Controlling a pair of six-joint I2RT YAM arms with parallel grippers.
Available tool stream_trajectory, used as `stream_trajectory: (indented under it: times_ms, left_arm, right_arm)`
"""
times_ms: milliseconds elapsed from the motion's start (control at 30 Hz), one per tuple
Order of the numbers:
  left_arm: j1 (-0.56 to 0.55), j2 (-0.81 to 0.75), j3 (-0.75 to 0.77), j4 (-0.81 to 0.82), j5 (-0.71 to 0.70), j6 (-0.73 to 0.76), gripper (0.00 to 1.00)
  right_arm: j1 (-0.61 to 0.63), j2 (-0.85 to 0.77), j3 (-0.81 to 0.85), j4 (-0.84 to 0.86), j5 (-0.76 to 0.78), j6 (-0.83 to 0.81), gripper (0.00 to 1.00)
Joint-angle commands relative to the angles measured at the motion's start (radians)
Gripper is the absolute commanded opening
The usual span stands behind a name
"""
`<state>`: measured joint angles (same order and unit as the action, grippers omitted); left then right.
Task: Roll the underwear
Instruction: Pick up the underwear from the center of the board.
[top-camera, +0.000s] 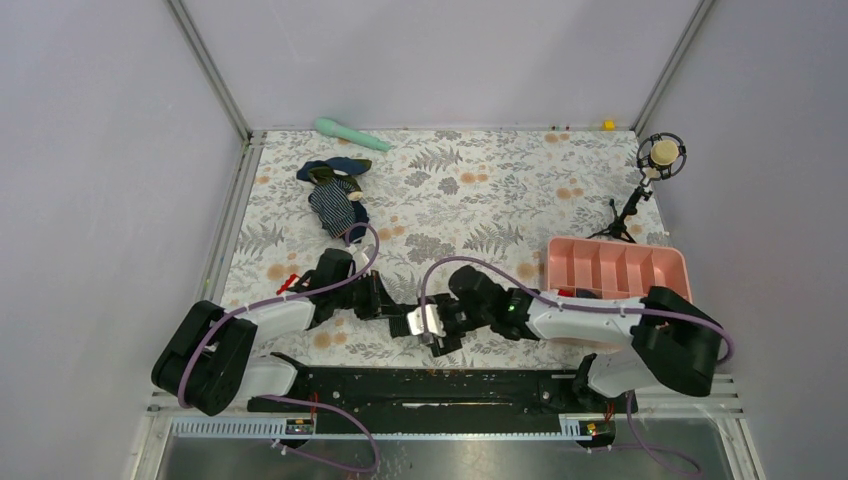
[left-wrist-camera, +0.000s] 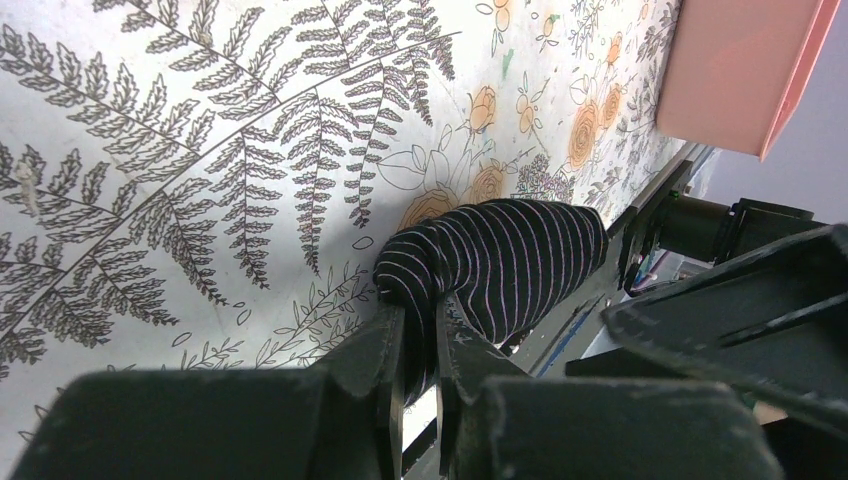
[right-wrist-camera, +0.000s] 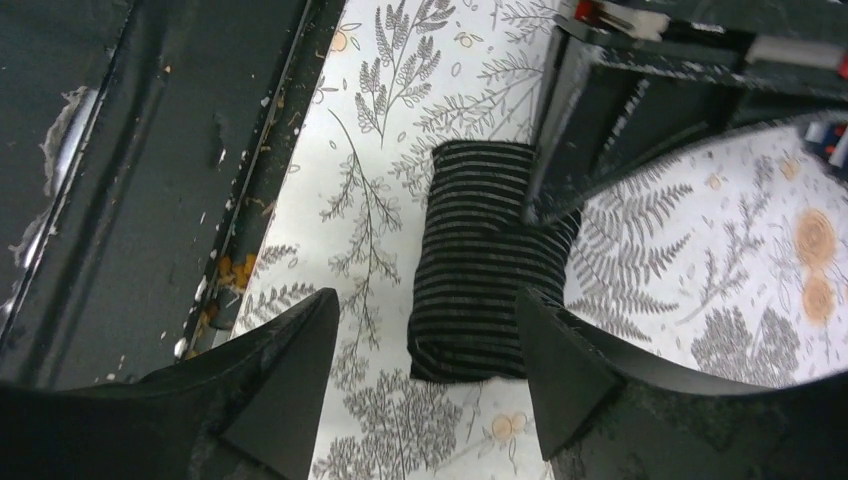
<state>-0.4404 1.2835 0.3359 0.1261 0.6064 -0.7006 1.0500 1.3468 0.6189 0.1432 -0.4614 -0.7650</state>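
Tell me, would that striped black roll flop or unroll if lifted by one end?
Probably floppy: the underwear is soft fabric, bunching where the left gripper pinches its end. It would likely sag and loosen if lifted there, since nothing visible ties the roll. Pushed sideways it may roll, being roughly cylindrical.

One pink tray (top-camera: 562, 262) stands on one bench (top-camera: 500, 185) covered in a fern print. One rolled underwear (right-wrist-camera: 470, 270), black with thin pale stripes, lies to the tray's left, near the bench's front edge. One navy striped garment (top-camera: 335, 198) lies well to the tray's left and farther back, and one mint-green handled tool (top-camera: 352, 134) lies beyond it. One small microphone on a tripod (top-camera: 650, 170) stands just behind the tray, with one tiny yellow object (top-camera: 608, 125) farther back. Two arms are in view: the left arm (top-camera: 262, 318) and the right arm (top-camera: 590, 318).
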Motion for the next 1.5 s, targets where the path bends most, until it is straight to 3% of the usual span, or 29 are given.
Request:
stream_trajectory:
  times_ms: [0, 300, 667, 733, 867, 900, 933, 967, 1067, 1200, 1267, 1467]
  left_arm:
    - [-0.007, -0.015, -0.014, 0.001, -0.011, 0.006, 0.00]
    - [-0.003, -0.024, -0.014, 0.009, 0.009, -0.005, 0.00]
    - [0.014, -0.014, -0.015, 0.026, 0.032, -0.014, 0.00]
    - [0.016, -0.016, -0.015, 0.027, 0.036, -0.014, 0.00]
    - [0.040, -0.018, -0.003, 0.029, 0.048, -0.014, 0.00]
    - [0.058, -0.024, 0.009, 0.015, 0.038, -0.010, 0.05]
    - [0.095, -0.032, 0.030, -0.001, 0.029, -0.001, 0.23]
    - [0.128, -0.041, 0.053, -0.016, 0.021, 0.019, 0.37]
    - [0.238, -0.073, 0.145, -0.084, -0.002, 0.101, 0.65]
    - [0.349, -0.114, 0.273, -0.195, 0.022, 0.201, 0.71]
    - [0.390, -0.129, 0.320, -0.228, 0.051, 0.227, 0.71]
    - [0.437, -0.176, 0.338, -0.218, 0.117, 0.175, 0.70]
  right_arm:
    - [0.052, 0.102, 0.076, 0.077, 0.051, -0.057, 0.71]
    - [0.117, 0.240, 0.099, 0.191, 0.194, -0.140, 0.77]
    - [0.131, 0.385, 0.093, 0.254, 0.417, -0.229, 0.70]
    - [0.131, 0.411, 0.106, 0.243, 0.451, -0.223, 0.65]
    - [0.131, 0.443, 0.137, 0.164, 0.473, -0.198, 0.40]
    - [0.130, 0.441, 0.141, 0.141, 0.466, -0.188, 0.20]
    - [0.130, 0.435, 0.140, 0.126, 0.465, -0.180, 0.02]
    - [0.128, 0.428, 0.140, 0.110, 0.441, -0.171, 0.00]
    - [0.098, 0.391, 0.180, -0.006, 0.382, -0.101, 0.00]
    - [0.007, 0.302, 0.294, -0.258, 0.278, 0.059, 0.00]
    - [-0.061, 0.271, 0.392, -0.414, 0.233, 0.214, 0.00]
    - [-0.270, 0.146, 0.528, -0.711, 0.146, 0.503, 0.00]
